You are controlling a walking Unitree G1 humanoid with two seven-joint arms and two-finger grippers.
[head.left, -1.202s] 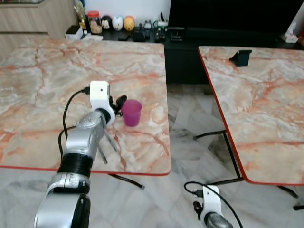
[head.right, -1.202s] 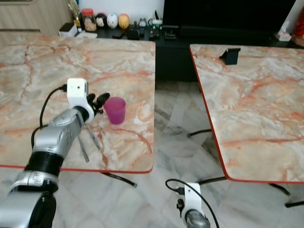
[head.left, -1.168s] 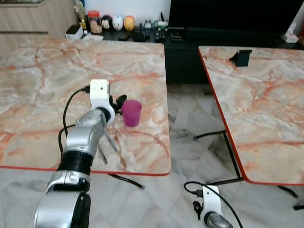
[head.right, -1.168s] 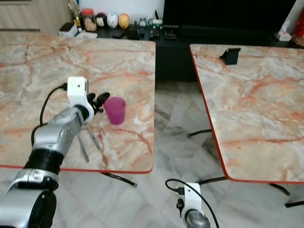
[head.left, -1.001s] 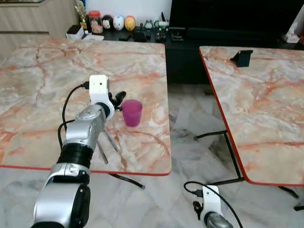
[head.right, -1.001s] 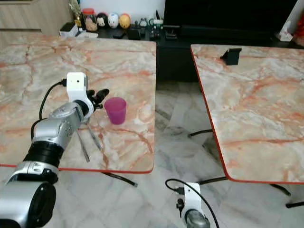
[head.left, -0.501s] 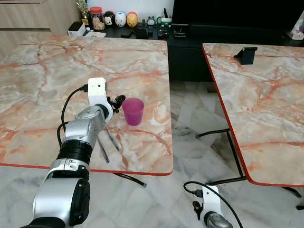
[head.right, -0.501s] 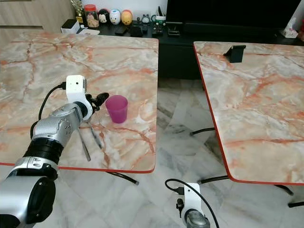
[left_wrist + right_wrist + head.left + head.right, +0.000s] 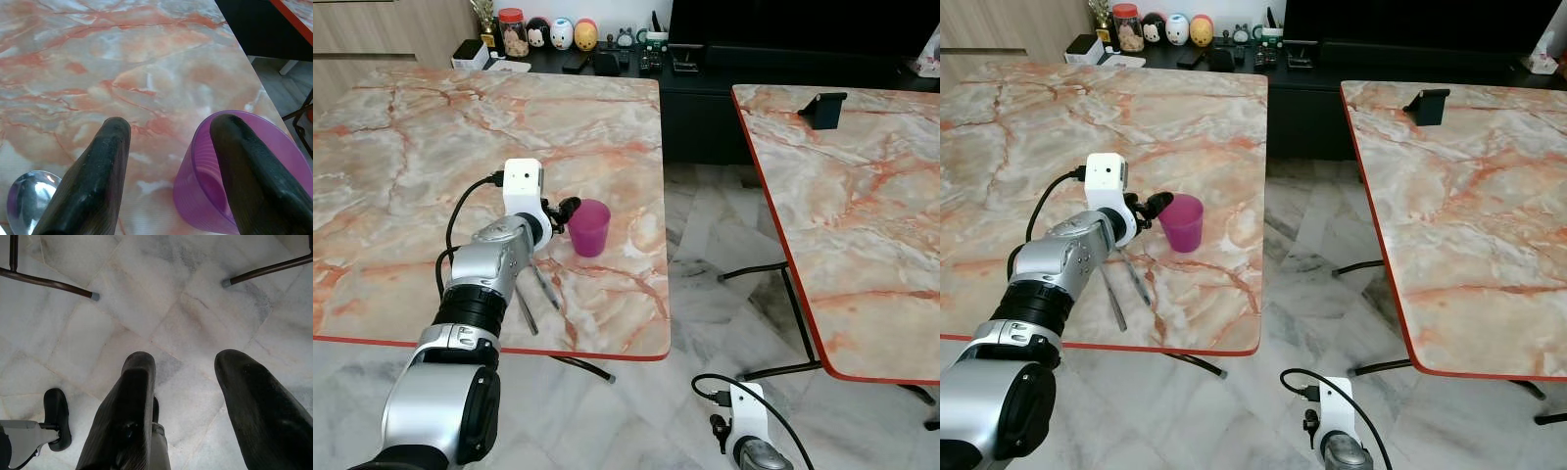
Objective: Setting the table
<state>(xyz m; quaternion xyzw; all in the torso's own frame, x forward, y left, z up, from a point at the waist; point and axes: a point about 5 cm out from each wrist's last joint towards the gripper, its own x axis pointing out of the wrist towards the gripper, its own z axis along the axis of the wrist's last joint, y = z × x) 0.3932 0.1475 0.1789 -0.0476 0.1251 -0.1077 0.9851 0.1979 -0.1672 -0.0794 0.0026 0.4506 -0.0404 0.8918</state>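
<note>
A translucent purple cup [image 9: 589,227] stands upright near the right edge of the left marble table [image 9: 411,147]. My left gripper [image 9: 566,209] is open and right up against the cup's left side. In the left wrist view the cup [image 9: 205,196] has its near wall between the two fingers, with one finger [image 9: 244,166] over its mouth and the other [image 9: 93,181] outside. A spoon [image 9: 24,200] lies on the marble beside the gripper, next to a second utensil [image 9: 526,308]. My right gripper [image 9: 190,396] hangs low, open over the floor.
A second marble table [image 9: 862,225] stands to the right across a gap of tiled floor [image 9: 705,264]. A black stand [image 9: 822,108] sits on its far end. A dark console with jars and figurines [image 9: 558,34] lines the back wall. Table legs [image 9: 49,282] cross the floor below.
My left gripper has edged down beside the purple cup. The head view has shifted slightly. The right arm still hangs as before.
</note>
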